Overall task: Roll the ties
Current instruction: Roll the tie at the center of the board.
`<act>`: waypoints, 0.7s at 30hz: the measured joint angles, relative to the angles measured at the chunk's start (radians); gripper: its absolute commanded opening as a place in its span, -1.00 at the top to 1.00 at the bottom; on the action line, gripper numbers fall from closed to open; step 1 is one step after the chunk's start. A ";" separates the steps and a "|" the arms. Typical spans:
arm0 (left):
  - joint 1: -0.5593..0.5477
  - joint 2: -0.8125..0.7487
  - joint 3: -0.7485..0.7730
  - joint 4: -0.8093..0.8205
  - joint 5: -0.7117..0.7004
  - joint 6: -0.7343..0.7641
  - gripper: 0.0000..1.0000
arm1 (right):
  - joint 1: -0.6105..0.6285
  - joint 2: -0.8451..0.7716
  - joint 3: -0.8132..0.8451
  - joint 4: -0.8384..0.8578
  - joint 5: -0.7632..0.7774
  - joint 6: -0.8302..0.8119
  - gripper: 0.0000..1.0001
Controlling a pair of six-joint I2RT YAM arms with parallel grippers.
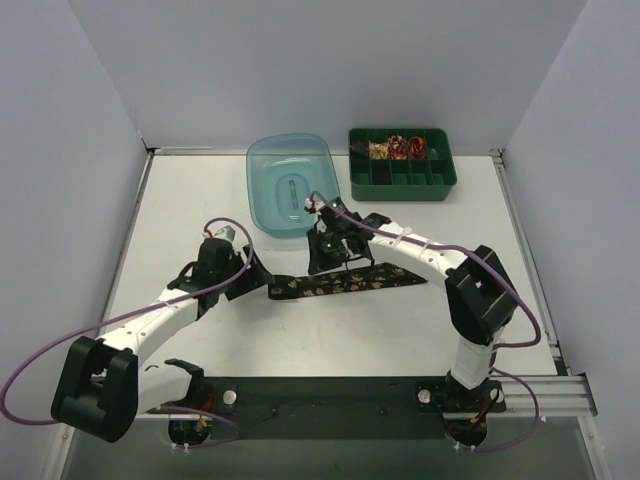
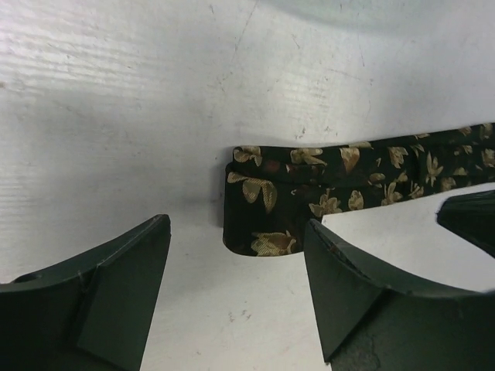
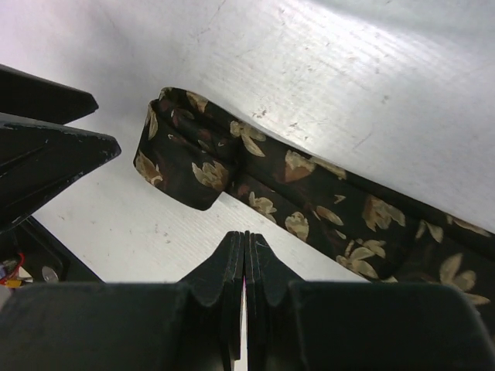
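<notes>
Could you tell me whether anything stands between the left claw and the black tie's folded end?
Nothing visible: the folded end of the long black gold-flowered fabric tie lies unobstructed on the white tabletop before the open left claw.

Built of white links and black joints — left arm point(image 1: 150, 322), right arm point(image 1: 420, 250) — trailing purple cables point(image 1: 30, 358); left gripper point(image 2: 237, 224) dark, wedge-fingered

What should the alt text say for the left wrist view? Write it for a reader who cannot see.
A black tie with a gold-tan floral print lies on a scuffed white table, its near end folded over into a short, flat first turn. The left gripper sits just short of that folded end, jaws spread wide and holding nothing.
</notes>
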 measured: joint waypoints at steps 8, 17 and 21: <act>0.114 0.032 -0.156 0.255 0.267 -0.069 -0.58 | 0.058 0.121 0.079 0.000 -0.008 0.000 1.00; 0.130 0.152 -0.180 0.426 0.380 -0.096 -0.52 | 0.081 0.193 0.133 0.006 -0.016 0.002 1.00; 0.130 0.178 -0.193 0.455 0.388 -0.099 -0.48 | 0.084 0.225 0.142 0.009 -0.018 0.004 1.00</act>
